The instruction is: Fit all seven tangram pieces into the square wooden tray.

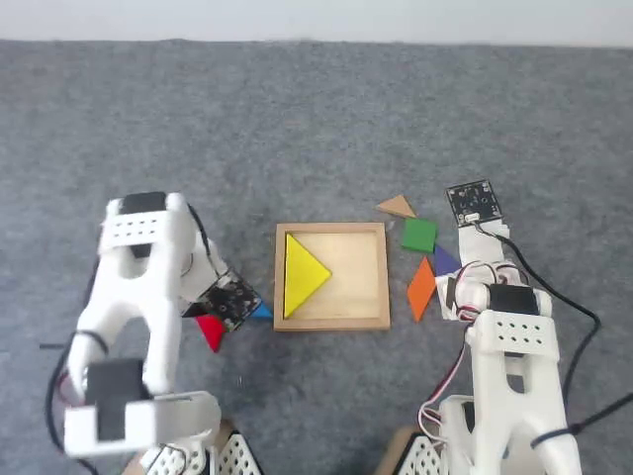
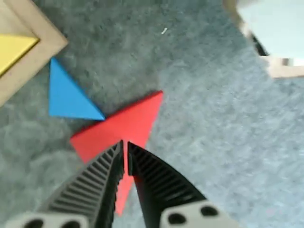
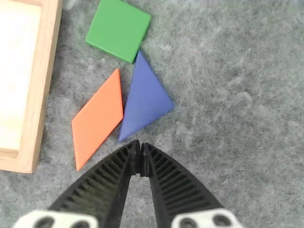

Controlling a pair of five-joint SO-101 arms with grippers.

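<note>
Tray [image 1: 331, 321]: yellow triangle [image 1: 302, 272] inside | left fingers [image 2: 102, 175]: apparently touching red triangle [image 2: 121, 126]

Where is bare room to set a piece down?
Free: right half of the tray beside the yellow triangle, and mat beyond its far rim. Crowded: green square, orange parallelogram, purple triangle right of it; red triangle, blue triangle left.

Yellow triangle [image 1: 302, 273] in tray [image 1: 331, 322] — left half, green square [image 1: 418, 235] outside
</note>
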